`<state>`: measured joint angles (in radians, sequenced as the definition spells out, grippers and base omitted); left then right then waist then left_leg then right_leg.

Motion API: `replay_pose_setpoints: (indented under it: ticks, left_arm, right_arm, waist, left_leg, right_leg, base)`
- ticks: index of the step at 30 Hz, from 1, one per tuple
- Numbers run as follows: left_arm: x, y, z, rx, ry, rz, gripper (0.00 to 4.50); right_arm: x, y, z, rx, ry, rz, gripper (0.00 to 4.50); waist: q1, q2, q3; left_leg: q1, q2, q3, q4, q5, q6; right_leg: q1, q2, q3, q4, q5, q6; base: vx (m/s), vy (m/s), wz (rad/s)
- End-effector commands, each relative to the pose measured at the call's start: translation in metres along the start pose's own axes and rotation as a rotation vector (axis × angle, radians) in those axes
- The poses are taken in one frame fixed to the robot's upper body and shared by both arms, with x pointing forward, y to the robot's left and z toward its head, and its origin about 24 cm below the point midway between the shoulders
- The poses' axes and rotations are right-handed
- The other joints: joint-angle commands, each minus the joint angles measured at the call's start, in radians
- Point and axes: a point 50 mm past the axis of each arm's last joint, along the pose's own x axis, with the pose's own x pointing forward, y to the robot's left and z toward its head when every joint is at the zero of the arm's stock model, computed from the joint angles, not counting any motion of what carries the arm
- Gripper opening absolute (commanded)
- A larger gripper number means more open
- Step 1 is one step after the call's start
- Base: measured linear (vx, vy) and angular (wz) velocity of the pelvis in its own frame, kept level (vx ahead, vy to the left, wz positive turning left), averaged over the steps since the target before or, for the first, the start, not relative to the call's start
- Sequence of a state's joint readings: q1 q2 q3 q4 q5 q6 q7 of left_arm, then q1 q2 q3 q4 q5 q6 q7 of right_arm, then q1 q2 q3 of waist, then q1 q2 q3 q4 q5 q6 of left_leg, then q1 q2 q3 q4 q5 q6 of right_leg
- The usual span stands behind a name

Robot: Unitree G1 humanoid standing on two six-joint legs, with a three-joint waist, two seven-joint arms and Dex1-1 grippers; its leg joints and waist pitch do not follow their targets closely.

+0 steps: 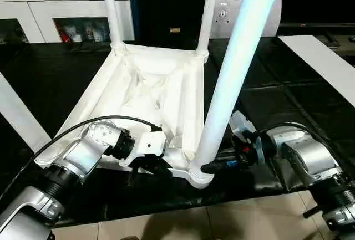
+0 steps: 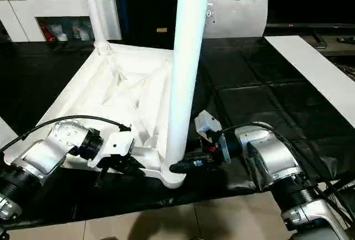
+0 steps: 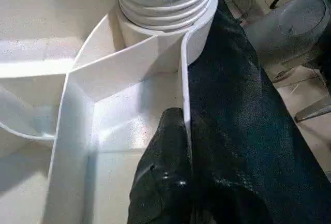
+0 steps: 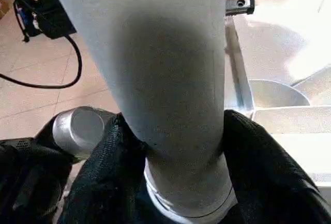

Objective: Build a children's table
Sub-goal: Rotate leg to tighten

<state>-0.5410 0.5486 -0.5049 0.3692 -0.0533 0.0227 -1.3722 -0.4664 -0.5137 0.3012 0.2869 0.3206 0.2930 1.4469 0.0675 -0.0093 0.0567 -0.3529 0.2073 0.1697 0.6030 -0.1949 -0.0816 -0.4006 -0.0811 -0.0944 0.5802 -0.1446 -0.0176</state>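
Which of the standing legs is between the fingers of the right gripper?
The near-corner leg, closest to the robot: the right gripper grips it just above its socket. The two far-corner legs stand free.

Glossy white plastic tabletop [image 1: 145, 87] under the left gripper [image 1: 151, 165], smooth satin plastic leg [image 1: 233, 73] between the right gripper's [image 2: 183, 166] matt black fingers [image 4: 111, 167], wrinkled shiny black sheet [image 1: 266, 96] beneath, brushed silver metal forearms [image 2: 272, 159].
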Motion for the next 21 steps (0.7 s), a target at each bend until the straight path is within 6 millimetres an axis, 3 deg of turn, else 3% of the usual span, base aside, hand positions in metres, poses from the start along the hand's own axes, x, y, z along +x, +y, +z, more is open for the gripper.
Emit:
replay_pose_setpoints:
  ticks: [1, 5, 6, 9, 11, 13, 14, 15, 16, 17, 18, 19, 20, 21]
  left_arm:
    - [0.006, 0.001, 0.009, 0.039, -0.012, -0.032, 0.0]
    - [0.008, 0.006, 0.01, -0.032, -0.042, 0.046, 0.0]
    - [0.011, 0.01, 0.013, -0.104, -0.08, 0.113, 0.0]
    - [0.016, 0.013, 0.018, -0.156, -0.117, 0.164, 0.0]
    - [0.022, 0.016, 0.023, -0.199, -0.138, 0.208, 0.0]
    - [0.026, 0.018, 0.026, -0.216, -0.144, 0.237, 0.0]
    - [0.029, 0.021, 0.029, -0.23, -0.149, 0.264, 0.0]
    - [0.032, 0.026, 0.033, -0.251, -0.157, 0.311, 0.0]
    - [0.034, 0.029, 0.036, -0.264, -0.161, 0.336, 0.0]
    - [0.035, 0.032, 0.039, -0.276, -0.165, 0.358, 0.0]
    - [0.037, 0.035, 0.042, -0.295, -0.173, 0.388, 0.0]
    - [0.039, 0.038, 0.046, -0.312, -0.181, 0.421, 0.0]
    - [0.039, 0.038, 0.046, -0.314, -0.182, 0.424, 0.0]
    - [0.045, 0.047, 0.057, -0.347, -0.204, 0.51, 0.0]
  right_arm:
    - [0.003, 0.002, 0.002, 0.009, -0.014, 0.027, 2.03]
    - [0.006, 0.007, 0.002, 0.047, -0.065, 0.005, 2.02]
    - [0.01, 0.01, 0.002, 0.065, -0.11, -0.056, 2.02]
    - [0.019, 0.008, -0.001, 0.064, -0.131, -0.194, 2.01]
    - [0.028, 0.003, -0.005, 0.092, -0.144, -0.367, 2.01]
    - [0.033, -0.001, -0.006, 0.114, -0.162, -0.446, 1.99]
    - [0.038, -0.005, -0.005, 0.134, -0.175, -0.516, 1.98]
    - [0.043, -0.01, -0.003, 0.155, -0.181, -0.609, 1.97]
    - [0.046, -0.012, -0.002, 0.166, -0.181, -0.655, 1.97]
    - [0.049, -0.015, -0.001, 0.19, -0.186, -0.705, 1.97]
    - [0.052, -0.018, 0.001, 0.216, -0.195, -0.779, 1.96]
    - [0.055, -0.021, 0.002, 0.239, -0.206, -0.833, 1.96]
    - [0.056, -0.021, 0.002, 0.242, -0.207, -0.839, 1.96]
    - [0.067, -0.028, 0.008, 0.294, -0.246, -0.972, 1.96]
  waist:
    - [-0.006, -0.003, -0.063]
    - [-0.008, -0.005, -0.062]
    - [-0.004, -0.008, -0.061]
    - [-0.007, -0.011, -0.056]
    - [-0.02, -0.009, -0.051]
    - [-0.05, -0.011, -0.048]
    - [-0.063, -0.011, -0.047]
    - [-0.068, 0.0, -0.043]
    - [-0.084, -0.005, -0.044]
    - [-0.089, -0.004, -0.046]
    - [-0.103, 0.004, -0.045]
    - [-0.109, 0.005, -0.045]
    - [-0.112, 0.008, -0.044]
    - [-0.122, 0.015, -0.041]
  left_leg:
    - [0.007, 0.025, 0.0, -0.076, -0.229, 0.031]
    - [0.007, 0.025, 0.001, -0.076, -0.226, 0.032]
    - [0.011, 0.025, 0.002, -0.076, -0.226, 0.034]
    - [0.004, 0.022, -0.001, -0.081, -0.232, 0.019]
    - [0.006, 0.015, -0.003, -0.08, -0.263, 0.007]
    - [-0.003, 0.005, -0.012, -0.076, -0.307, -0.004]
    - [-0.001, 0.001, -0.013, -0.071, -0.328, -0.003]
    - [0.006, -0.002, -0.013, -0.067, -0.344, -0.003]
    - [0.007, -0.005, -0.015, -0.064, -0.355, -0.004]
    - [0.008, -0.007, -0.016, -0.062, -0.357, 0.0]
    - [0.006, 0.003, -0.023, -0.07, -0.378, 0.01]
    - [0.001, 0.004, -0.026, -0.073, -0.389, 0.012]
    - [0.003, 0.006, -0.028, -0.074, -0.405, 0.01]
    - [0.008, 0.006, -0.031, -0.074, -0.436, 0.003]
  right_leg:
    - [0.047, -0.059, 0.047, -0.068, -0.42, -0.162]
    - [0.046, -0.057, 0.048, -0.067, -0.414, -0.163]
    - [0.044, -0.058, 0.048, -0.071, -0.426, -0.157]
    - [0.047, -0.059, 0.045, -0.076, -0.485, -0.126]
    - [0.039, -0.057, 0.037, -0.088, -0.568, -0.088]
    - [0.044, -0.056, 0.017, -0.105, -0.673, -0.033]
    - [0.039, -0.056, 0.01, -0.118, -0.711, -0.009]
    - [0.031, -0.055, 0.006, -0.126, -0.728, -0.003]
    - [0.03, -0.053, -0.003, -0.134, -0.736, 0.006]
    - [0.032, -0.054, -0.007, -0.138, -0.735, 0.01]
    - [0.041, -0.055, -0.021, -0.137, -0.691, 0.002]
    - [0.045, -0.054, -0.027, -0.139, -0.679, 0.003]
    - [0.045, -0.056, -0.031, -0.142, -0.678, 0.005]
    - [0.041, -0.055, -0.038, -0.147, -0.671, 0.003]
  base:
    - [0.0, 0.0, 0.0]
    - [0.0, 0.0, 0.0]
    - [0.0, 0.0, 0.0]
    - [0.0, 0.0, 0.0]
    - [0.0, 0.0, 0.0]
    - [0.0, 0.0, 0.0]
    - [0.0, 0.0, 0.0]
    - [0.0, 0.0, 0.0]
    - [0.0, 0.0, 0.0]
    - [0.0, 0.0, 0.0]
    - [0.0, 0.0, 0.0]
    - [0.0, 0.0, 0.0]
    - [0.0, 0.0, 0.0]
    - [0.0, 0.0, 0.0]
